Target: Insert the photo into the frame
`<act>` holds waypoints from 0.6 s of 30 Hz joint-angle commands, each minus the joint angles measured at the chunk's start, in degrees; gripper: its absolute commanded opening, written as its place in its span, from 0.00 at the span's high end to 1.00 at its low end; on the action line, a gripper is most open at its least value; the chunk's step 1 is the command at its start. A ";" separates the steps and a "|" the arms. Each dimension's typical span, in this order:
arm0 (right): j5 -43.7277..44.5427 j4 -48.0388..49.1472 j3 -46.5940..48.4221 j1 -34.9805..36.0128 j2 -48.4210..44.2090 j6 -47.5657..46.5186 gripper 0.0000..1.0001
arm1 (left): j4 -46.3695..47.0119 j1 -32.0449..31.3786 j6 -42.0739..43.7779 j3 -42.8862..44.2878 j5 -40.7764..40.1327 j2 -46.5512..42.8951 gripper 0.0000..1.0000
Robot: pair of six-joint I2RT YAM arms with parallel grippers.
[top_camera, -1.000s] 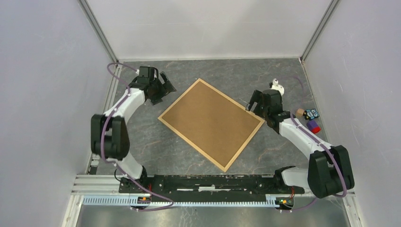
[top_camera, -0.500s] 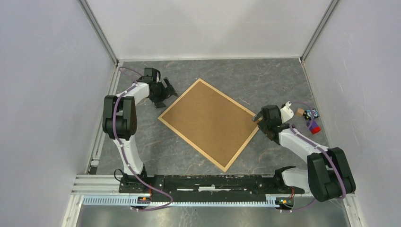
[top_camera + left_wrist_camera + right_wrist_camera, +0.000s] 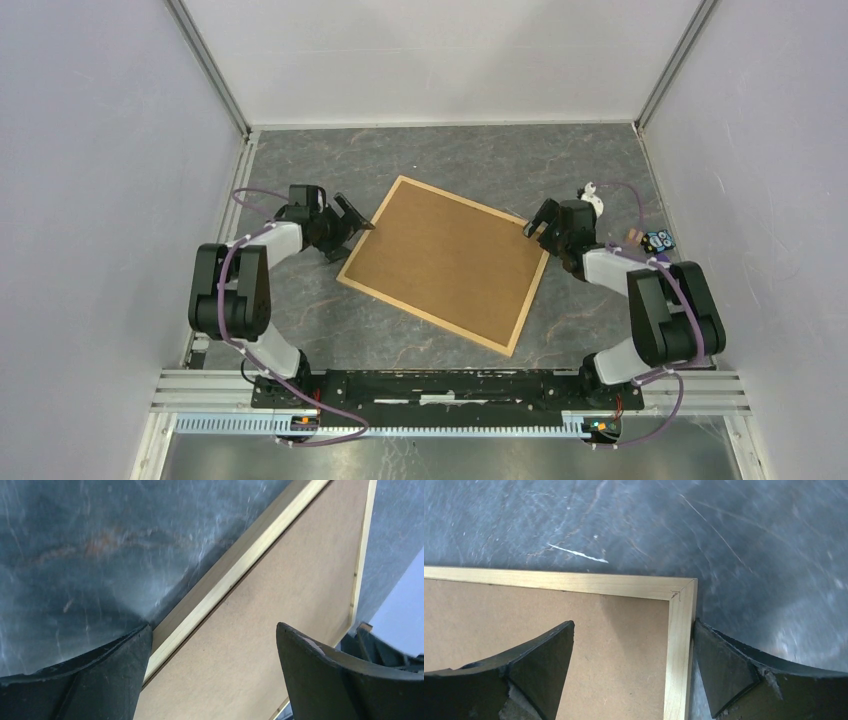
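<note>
- My left gripper has its jaws wide apart and holds nothing. It straddles the left rail of the frame, one finger on the table side and the other over the brown backing board.
- My right gripper is spread just as wide and is also empty. It sits at the frame's far right corner, with the outer finger right against the wooden rail and the inner one above the board.
- The frame lies flat mid-table, back side up and turned at a slant. Its thin pale wood strips have a neat mitre joint at the corner under my right wrist.
- The board fills the opening edge to edge. I can't see the photo anywhere, and whether it sits under the board I cannot tell.
- My read is that the loading looks finished or close to it, and I'm pushing the frame with open jaws to turn it straighter.
- The next move calls for both jaws to stay open and keep turning the frame straighter.
</note>
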 commanded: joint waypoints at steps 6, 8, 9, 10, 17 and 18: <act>-18.72 -0.57 13.52 -1.36 11.63 -22.90 0.07 | -16.95 -3.28 9.42 -2.38 -8.45 -12.87 0.00; -18.69 -0.83 13.74 -1.44 12.26 -23.28 0.07 | -18.95 -3.48 11.97 -1.33 -11.43 -15.84 0.00; -19.46 -0.44 13.75 -1.44 12.48 -23.32 0.07 | -19.81 -3.59 12.83 -0.46 -11.22 -16.22 0.00; -19.92 -0.28 13.79 -1.43 12.77 -23.25 0.07 | -20.85 -3.71 13.60 1.06 -10.75 -15.95 0.00; -19.98 -0.68 14.19 -1.52 13.71 -23.25 0.07 | -21.85 -6.94 14.67 6.86 -7.89 -9.92 0.00; -20.08 -0.62 14.19 -1.56 13.74 -23.31 0.07 | -21.72 -7.12 14.58 7.10 -7.87 -9.30 0.00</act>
